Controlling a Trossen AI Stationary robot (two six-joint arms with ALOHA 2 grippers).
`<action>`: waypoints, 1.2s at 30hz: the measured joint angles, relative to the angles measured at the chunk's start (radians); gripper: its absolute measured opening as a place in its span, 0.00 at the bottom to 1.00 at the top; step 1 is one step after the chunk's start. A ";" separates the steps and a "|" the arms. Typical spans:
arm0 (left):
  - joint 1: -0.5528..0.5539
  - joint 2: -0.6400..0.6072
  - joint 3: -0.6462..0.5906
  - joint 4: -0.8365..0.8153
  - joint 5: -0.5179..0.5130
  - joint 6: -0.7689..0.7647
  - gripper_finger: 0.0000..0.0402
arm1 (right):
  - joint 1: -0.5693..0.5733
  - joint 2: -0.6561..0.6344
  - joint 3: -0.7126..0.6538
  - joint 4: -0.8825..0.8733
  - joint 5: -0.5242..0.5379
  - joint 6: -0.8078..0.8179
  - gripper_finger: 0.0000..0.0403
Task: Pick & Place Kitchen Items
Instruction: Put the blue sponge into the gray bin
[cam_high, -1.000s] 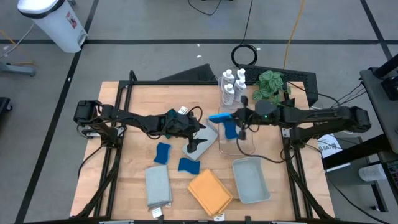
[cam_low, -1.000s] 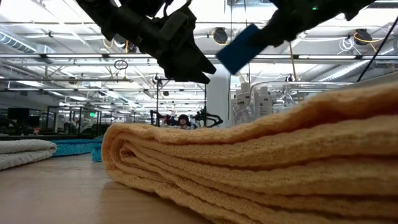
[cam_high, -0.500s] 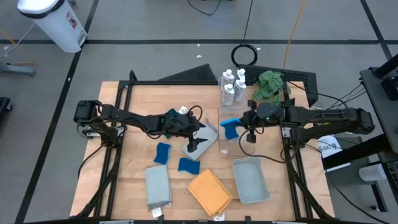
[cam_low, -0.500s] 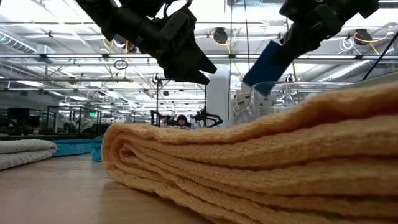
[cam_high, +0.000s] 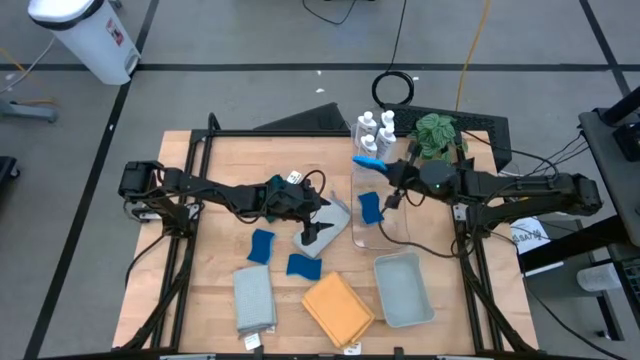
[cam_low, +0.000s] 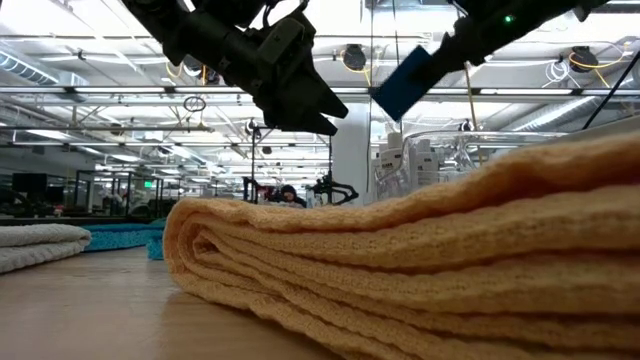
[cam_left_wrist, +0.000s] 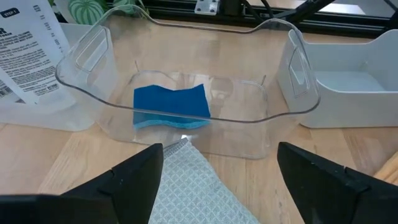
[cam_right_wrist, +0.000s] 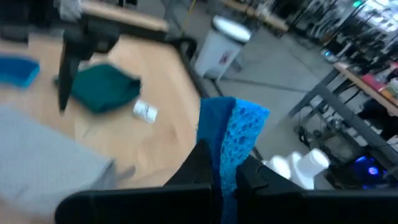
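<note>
So far one sponge (cam_left_wrist: 172, 106) lies binned ahead of my spread left jaws (cam_left_wrist: 214, 180); right jaws (cam_right_wrist: 219, 171) clamp another sponge (cam_right_wrist: 231, 134); cloths (cam_high: 338, 307) remain.

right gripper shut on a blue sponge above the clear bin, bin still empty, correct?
Not empty. The left wrist view shows one blue sponge already lying in the clear bin. The rest holds: the right gripper is shut on another blue sponge above it.

Blue sponge (cam_high: 367, 162) pinched in my right jaws above the clear bin (cam_high: 400, 232), another sponge (cam_high: 371, 207) lying inside it, two more sponges (cam_high: 262, 245) on the tabletop, folded orange cloth (cam_high: 337, 308) beside grey cloth (cam_high: 254, 299)
</note>
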 joint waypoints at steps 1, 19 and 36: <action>0.000 0.000 0.000 0.000 0.000 0.000 0.80 | 0.000 0.000 -0.009 0.035 -0.001 0.001 0.00; 0.000 0.000 0.000 0.000 0.000 0.001 0.80 | 0.000 0.001 -0.053 0.130 -0.292 0.023 0.00; 0.000 0.000 -0.001 0.000 0.000 0.005 0.80 | 0.000 0.001 -0.053 0.130 -0.291 0.005 0.00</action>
